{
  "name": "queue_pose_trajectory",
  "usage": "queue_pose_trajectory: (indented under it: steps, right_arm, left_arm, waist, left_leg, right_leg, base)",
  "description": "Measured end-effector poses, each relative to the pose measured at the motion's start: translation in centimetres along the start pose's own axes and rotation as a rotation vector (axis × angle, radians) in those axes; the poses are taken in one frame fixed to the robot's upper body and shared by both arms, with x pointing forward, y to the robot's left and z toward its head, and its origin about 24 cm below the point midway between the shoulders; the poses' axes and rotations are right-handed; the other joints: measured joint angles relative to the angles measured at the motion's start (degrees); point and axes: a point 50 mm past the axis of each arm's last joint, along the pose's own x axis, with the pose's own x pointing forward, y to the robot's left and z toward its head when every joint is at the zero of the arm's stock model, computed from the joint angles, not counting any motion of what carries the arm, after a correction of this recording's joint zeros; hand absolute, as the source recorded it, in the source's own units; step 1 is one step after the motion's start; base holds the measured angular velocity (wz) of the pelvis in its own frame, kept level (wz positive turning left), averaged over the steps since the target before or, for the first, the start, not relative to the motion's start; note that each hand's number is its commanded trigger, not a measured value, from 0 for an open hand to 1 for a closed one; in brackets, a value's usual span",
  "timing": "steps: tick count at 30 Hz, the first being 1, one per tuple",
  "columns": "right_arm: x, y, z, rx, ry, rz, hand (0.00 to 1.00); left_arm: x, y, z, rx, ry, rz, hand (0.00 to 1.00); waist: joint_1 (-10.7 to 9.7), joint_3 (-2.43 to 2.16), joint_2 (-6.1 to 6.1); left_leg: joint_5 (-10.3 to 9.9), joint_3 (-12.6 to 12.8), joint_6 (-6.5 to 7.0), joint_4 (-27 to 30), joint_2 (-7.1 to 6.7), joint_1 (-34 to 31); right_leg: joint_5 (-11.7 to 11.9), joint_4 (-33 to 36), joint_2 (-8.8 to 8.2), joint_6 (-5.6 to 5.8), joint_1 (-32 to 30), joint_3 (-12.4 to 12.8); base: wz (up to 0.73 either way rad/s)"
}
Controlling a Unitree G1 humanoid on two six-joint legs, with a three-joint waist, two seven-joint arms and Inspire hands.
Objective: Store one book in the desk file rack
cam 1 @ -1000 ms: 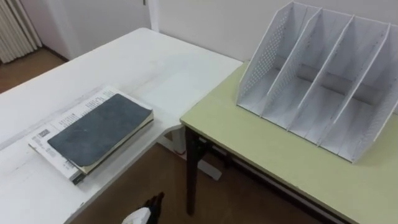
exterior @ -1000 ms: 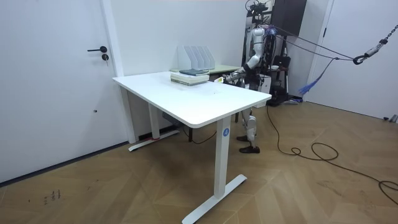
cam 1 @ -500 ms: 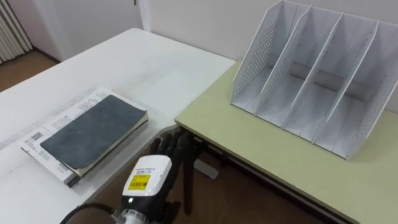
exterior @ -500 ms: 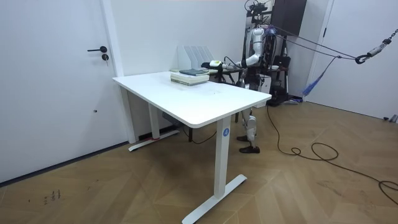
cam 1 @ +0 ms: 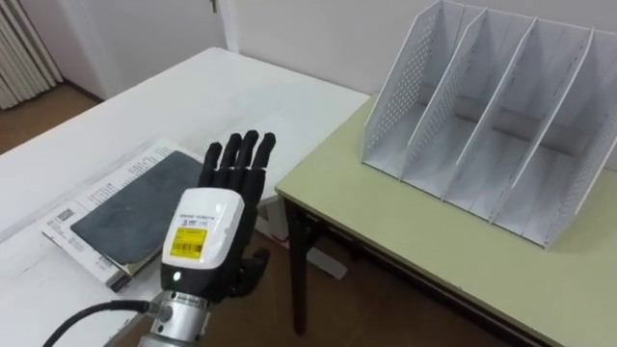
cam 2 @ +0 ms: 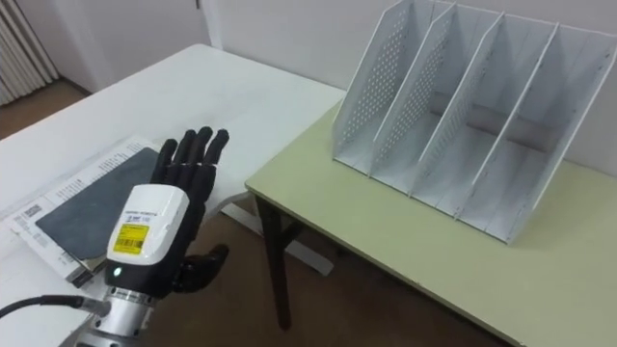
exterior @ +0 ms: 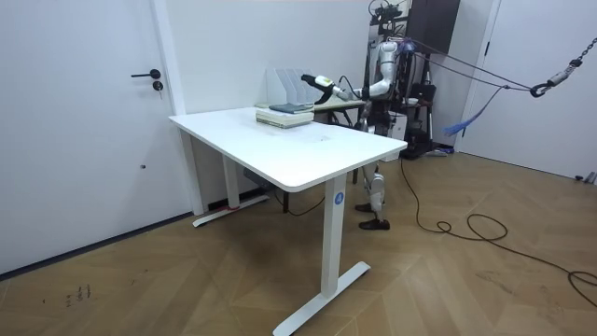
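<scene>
In the eye views, the dark grey book (cam 1: 116,207) lies flat at lower left on a white printed volume (cam 1: 87,193). Both rest on the white table (cam 1: 222,92), close to its right edge. The left hand (cam 1: 207,236) rises from the lower left with its back to the camera, fingers (cam 1: 241,159) straight and released, grasping nothing. It overlaps the book's right side in the picture, and contact cannot be judged there. The room view settles this: the hand (exterior: 314,80) is held in the air, higher than the stack (exterior: 284,114) and to the room view's right of it. The robot stands beyond the table's far side, and a door (exterior: 93,121) is at the room view's left. Right of the hand, the white table meets the green desk (cam 1: 405,226), with floor showing only below where they meet. The white file rack (cam 1: 492,116) stands upright at upper right on that desk, slots open to front and top, with bare desktop before it.
</scene>
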Motion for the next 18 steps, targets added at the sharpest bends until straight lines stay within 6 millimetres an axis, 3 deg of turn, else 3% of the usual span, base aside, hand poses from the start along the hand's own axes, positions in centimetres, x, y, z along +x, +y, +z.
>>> queue_pose_trajectory:
  steps: [6,18]
  right_arm:
    - [-0.1,-0.3,-0.7,0.017,0.019,-0.019,0.0]
    - [-0.4,-0.5,-1.6,0.053,0.035,-0.012,0.0]
  left_arm:
    - [-0.9,-0.1,-0.6,0.009,0.033,0.016,0.0]
    - [-2.0,0.6,-4.0,0.076,0.165,0.035,0.0]
  waist:
    - [0.6,-0.53,0.81]
    - [0.9,-0.48,0.95]
  left_leg:
    - [0.0,0.0,0.01,-0.2,0.0,0.4]
    - [0.0,0.1,0.01,-0.1,0.06,0.9]
  right_leg:
    - [0.1,0.0,-0.01,0.01,0.6,0.0]
    - [0.1,0.1,0.06,-0.08,1.1,0.2]
  base:
    - [0.0]
    - [-0.01]
